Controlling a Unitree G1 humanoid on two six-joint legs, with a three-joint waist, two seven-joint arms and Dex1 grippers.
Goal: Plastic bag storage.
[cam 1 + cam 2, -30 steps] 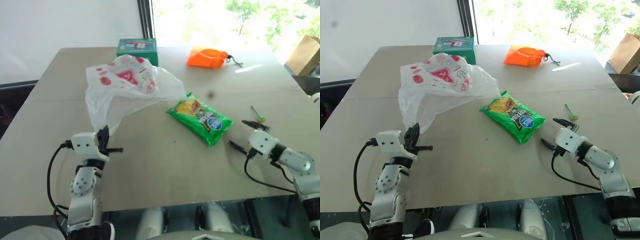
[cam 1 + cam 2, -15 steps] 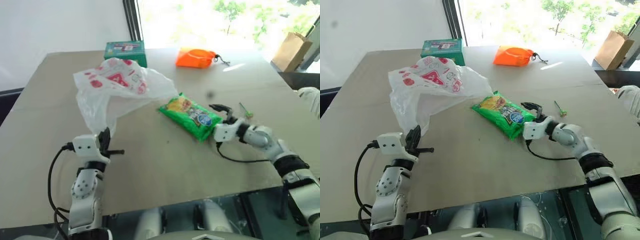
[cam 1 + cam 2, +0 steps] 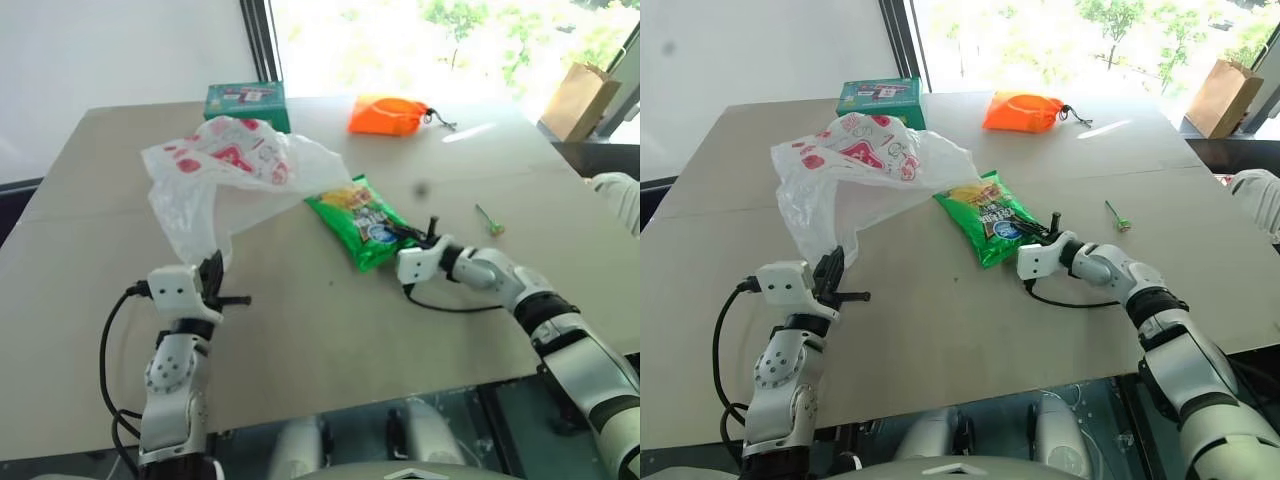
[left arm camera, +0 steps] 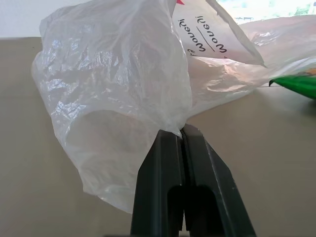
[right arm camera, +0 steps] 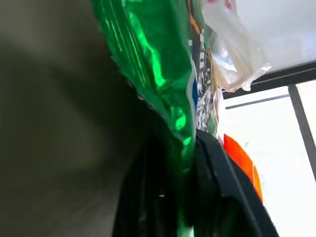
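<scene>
Since second ago: right claw swung in from tabletop's right side to green snack packet, went from spread to pinching packet's near corner; packet dragged, rotated.

Left claw pressed together on plastic bag edge, bag mouth lifted off tabletop, bulk lying ahead toward green box.

Step in hand, likely: carry packet into bag. Advice: lift packet clear before sliding, keep bag mouth open and taut, approach low from right.

Bag just left of packet, near right claw, touching packet.

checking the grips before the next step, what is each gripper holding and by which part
Left gripper pinches the plastic bag at its near edge. Right gripper is shut on the near end of the green snack packet.
</scene>
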